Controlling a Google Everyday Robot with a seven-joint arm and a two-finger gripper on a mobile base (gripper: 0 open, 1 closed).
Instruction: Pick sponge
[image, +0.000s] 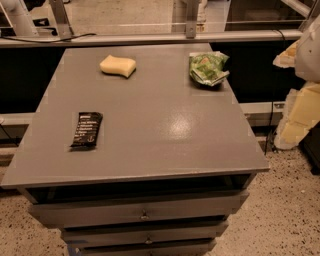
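Note:
The sponge (118, 66) is a small pale-yellow foam block with rounded corners. It lies flat on the grey cabinet top (160, 125), left of centre on the back part. My gripper (298, 102), cream-coloured and blocky, hangs at the right edge of the view. It is off the cabinet's right side, far from the sponge and well to its right. It holds nothing that I can see.
A green wrinkled snack bag (208, 68) lies at the cabinet's back right corner. A black snack bar wrapper (87, 129) lies at the left middle. Drawers (140, 212) sit below the front edge. A rail (150, 39) runs behind the cabinet.

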